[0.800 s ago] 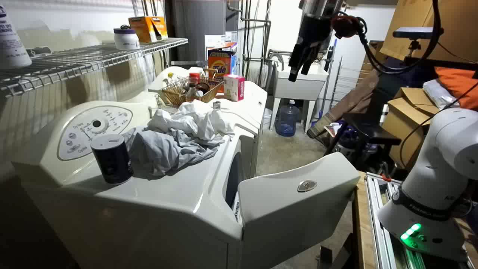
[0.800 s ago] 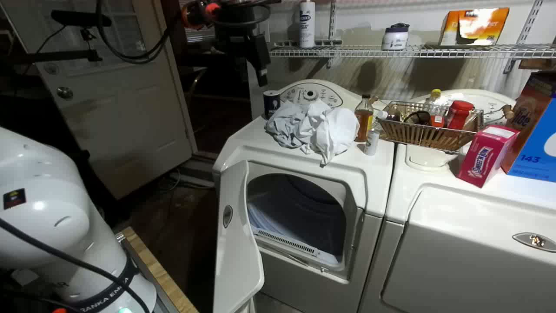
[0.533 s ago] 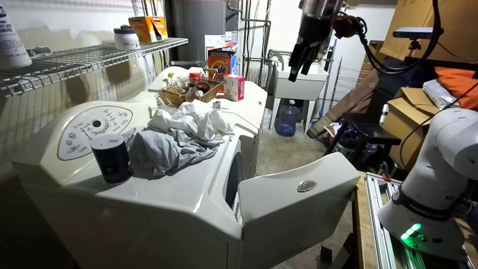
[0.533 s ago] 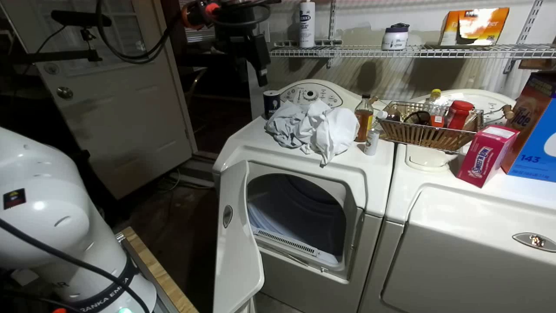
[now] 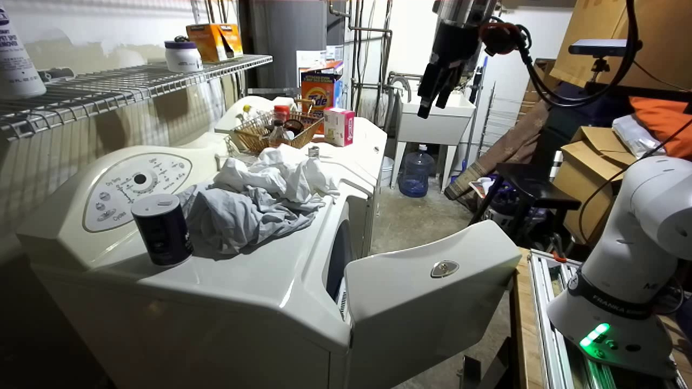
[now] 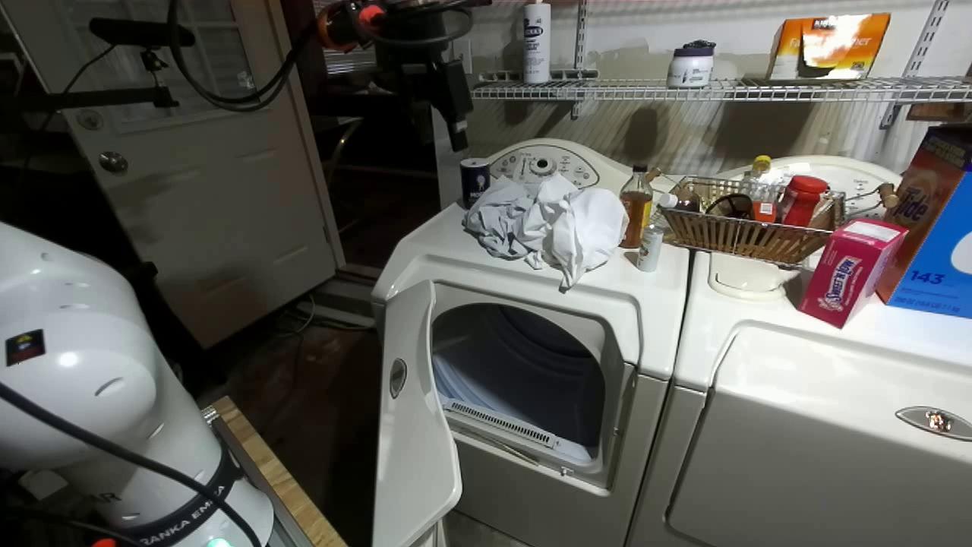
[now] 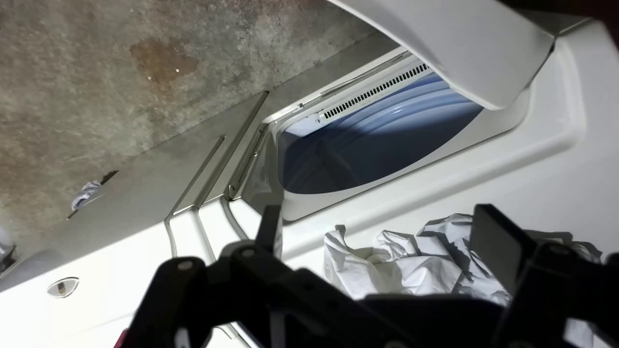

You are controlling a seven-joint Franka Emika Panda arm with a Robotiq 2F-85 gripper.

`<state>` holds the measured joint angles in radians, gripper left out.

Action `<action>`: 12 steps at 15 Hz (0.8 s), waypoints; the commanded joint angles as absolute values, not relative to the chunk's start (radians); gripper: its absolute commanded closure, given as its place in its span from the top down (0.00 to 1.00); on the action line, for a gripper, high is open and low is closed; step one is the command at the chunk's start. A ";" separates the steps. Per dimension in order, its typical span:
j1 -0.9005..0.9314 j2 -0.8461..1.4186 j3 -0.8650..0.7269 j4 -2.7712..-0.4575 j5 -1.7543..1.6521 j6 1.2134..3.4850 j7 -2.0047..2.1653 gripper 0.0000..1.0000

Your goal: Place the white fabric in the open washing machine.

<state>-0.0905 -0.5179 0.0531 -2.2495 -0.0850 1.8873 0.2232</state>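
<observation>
The white fabric (image 5: 281, 175) lies crumpled on top of the open machine (image 5: 238, 275); its nearer part looks grey, and I cannot tell if that is a separate cloth. It also shows in an exterior view (image 6: 581, 224) and between my fingers in the wrist view (image 7: 411, 273), its lower part hidden by the gripper. The machine's door (image 6: 414, 448) is swung open, and its dark drum (image 6: 531, 365) shows some light-coloured area inside at the left. My gripper (image 5: 434, 107) is open and empty, high above the machine and apart from the fabric. It also shows in the wrist view (image 7: 384, 232).
A dark canister (image 5: 162, 229) stands beside the fabric. A brown bottle (image 6: 636, 213) and small can (image 6: 650, 249) stand on its other side. A basket (image 6: 752, 234), a pink box (image 6: 854, 270) and a Tide box (image 6: 930, 228) sit on the neighbouring machine. A wire shelf (image 6: 645, 91) runs above.
</observation>
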 commanded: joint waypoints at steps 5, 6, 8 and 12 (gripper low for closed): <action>-0.082 -0.517 0.046 -2.247 -0.089 1.885 0.226 1.00; -0.082 -0.517 0.046 -2.247 -0.089 1.885 0.226 1.00; -0.082 -0.517 0.046 -2.247 -0.089 1.885 0.226 1.00; -0.078 -0.401 0.021 -2.182 -0.079 1.944 0.181 1.00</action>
<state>-0.0893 -0.5011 0.0416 -2.2464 -0.0843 1.9071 0.2153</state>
